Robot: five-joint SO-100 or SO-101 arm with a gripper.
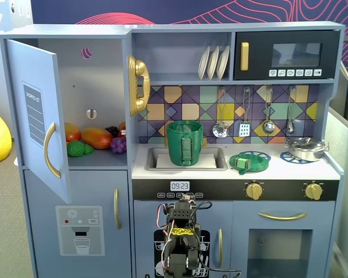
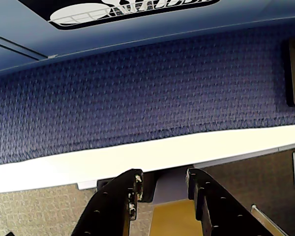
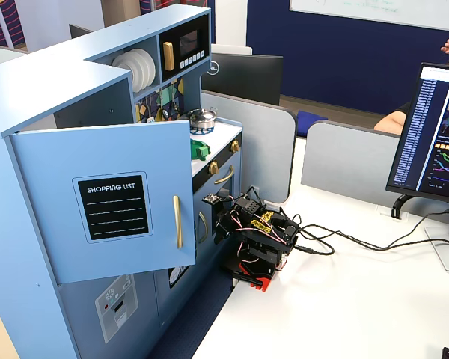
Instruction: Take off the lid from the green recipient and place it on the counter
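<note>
The green recipient (image 1: 184, 143) stands upright in the sink recess, its top uncovered. The lid (image 1: 248, 161) lies flat on the counter (image 1: 278, 167) to the right of the sink, its lighter green tab toward the front; its edge also shows as a green patch (image 3: 200, 149). My arm (image 1: 180, 243) sits folded low in front of the toy kitchen, well below the counter and far from both. In the wrist view my gripper (image 2: 163, 179) is open, nothing between its black fingers (image 2: 118, 206), over the white table edge and blue carpet.
A silver pan (image 1: 306, 149) rests on the right burner ring. The fridge door (image 1: 37, 116) hangs open at the left, toy fruit (image 1: 95, 138) on its shelf. Utensils (image 1: 245, 124) hang on the backsplash. The arm's base (image 3: 254, 254) is on a white desk with cables; a monitor (image 3: 434, 134) stands at right.
</note>
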